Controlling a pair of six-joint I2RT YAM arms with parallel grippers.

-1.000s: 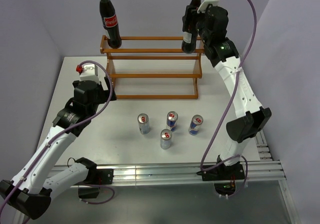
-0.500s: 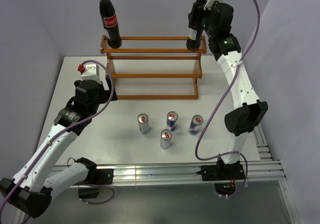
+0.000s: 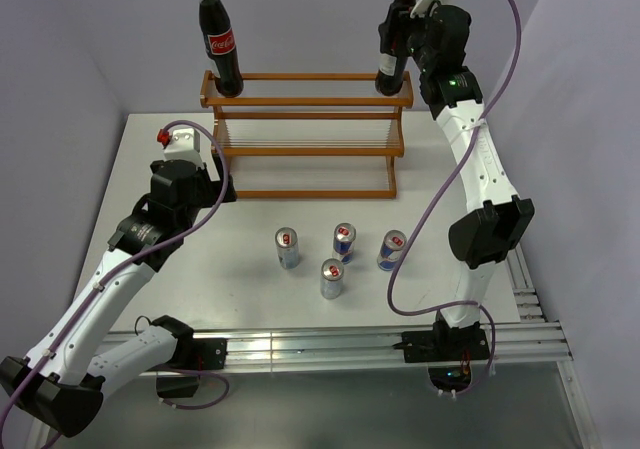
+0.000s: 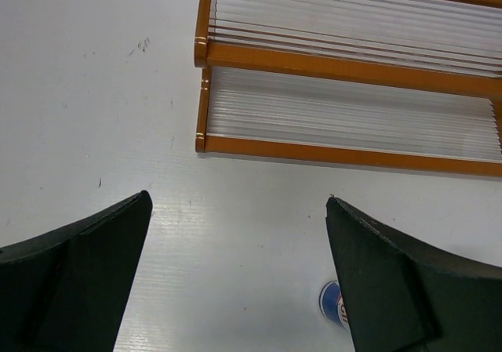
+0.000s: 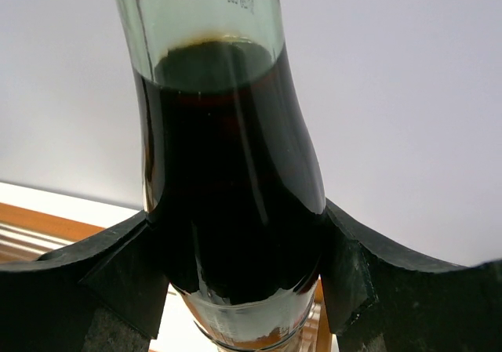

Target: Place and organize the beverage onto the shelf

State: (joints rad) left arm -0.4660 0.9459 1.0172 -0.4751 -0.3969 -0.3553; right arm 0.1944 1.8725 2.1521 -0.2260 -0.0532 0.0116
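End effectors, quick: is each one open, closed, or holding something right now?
Left end effector: open, holding nothing.
Right end effector: closed on the tall dark glass cola bottle.

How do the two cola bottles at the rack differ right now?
The left bottle stands free at the top tier's left end; the right bottle, at its right end, is clamped by the right gripper. The left bottle's red label faces the top camera; the right bottle's is hidden. Both are upright, dark, at the top of the shelf.
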